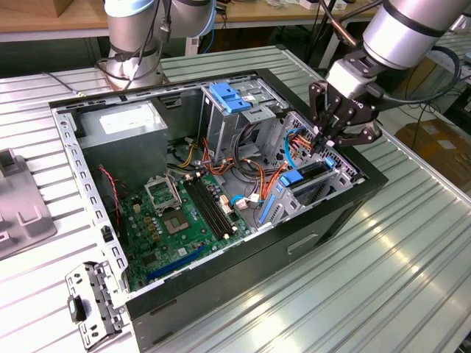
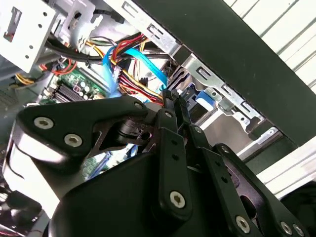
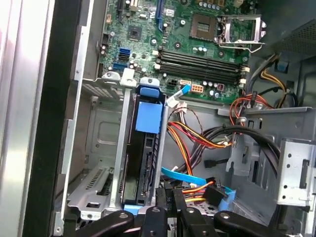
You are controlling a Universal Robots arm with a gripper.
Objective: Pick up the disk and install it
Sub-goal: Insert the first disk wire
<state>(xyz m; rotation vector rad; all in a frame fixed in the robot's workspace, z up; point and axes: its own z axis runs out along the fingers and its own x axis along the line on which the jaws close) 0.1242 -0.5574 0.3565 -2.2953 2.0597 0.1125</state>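
Observation:
The disk point(image 1: 313, 170) sits on edge in the drive bay at the front corner of the open computer case point(image 1: 353, 202), on the exterior view's right. In the first wrist view the disk point(image 3: 143, 163) shows as a dark slab between metal bay walls, with a blue plastic rail point(image 3: 148, 116) along its upper side. My gripper point(image 1: 321, 140) hangs just above the bay's rear end, among the cables. Its fingers are nearly shut in both wrist views point(image 2: 170, 98) point(image 3: 170, 193) and most likely hold something thin, with the tips right by the disk's end.
Red, orange and blue cables point(image 1: 268, 173) crowd the space beside the bay. A metal cage with a blue latch point(image 1: 227, 97) stands behind it. The motherboard point(image 1: 184, 213) lies on the case floor and a grey power-supply box point(image 1: 121, 121) at the back. A loose metal bracket point(image 1: 92, 301) lies outside the case.

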